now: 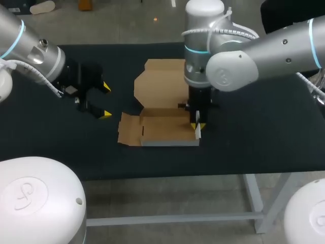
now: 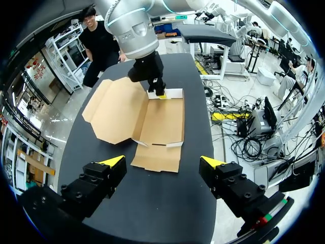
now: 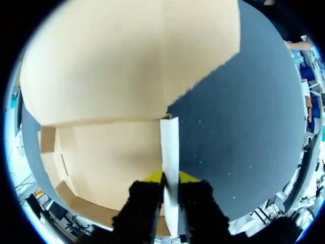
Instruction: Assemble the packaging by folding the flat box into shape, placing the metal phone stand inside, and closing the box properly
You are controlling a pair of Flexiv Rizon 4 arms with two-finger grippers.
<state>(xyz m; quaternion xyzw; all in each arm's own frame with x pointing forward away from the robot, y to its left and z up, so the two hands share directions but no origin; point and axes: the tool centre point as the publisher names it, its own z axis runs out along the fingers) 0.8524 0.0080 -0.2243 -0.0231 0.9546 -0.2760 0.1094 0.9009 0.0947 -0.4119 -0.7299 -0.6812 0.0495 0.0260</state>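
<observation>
The brown cardboard box [image 1: 162,122] lies opened on the black table, its lid [image 1: 160,84] flat toward the far side. One end flap [image 1: 129,133] is spread out to the left. My right gripper [image 1: 197,125] points straight down at the box's right end, shut on the raised white-edged side flap [image 3: 170,145]. That flap stands upright between the right gripper's [image 3: 170,178] yellow tips. The left wrist view has the box [image 2: 162,119] ahead and the right gripper [image 2: 160,94] at its far end. My left gripper [image 1: 105,101] hovers open left of the box, empty. I see no phone stand.
The black table [image 1: 244,147] has bare cloth on both sides of the box, and its front edge runs just below the box. My right arm's bulky wrist [image 1: 203,46] hangs over the lid's right part.
</observation>
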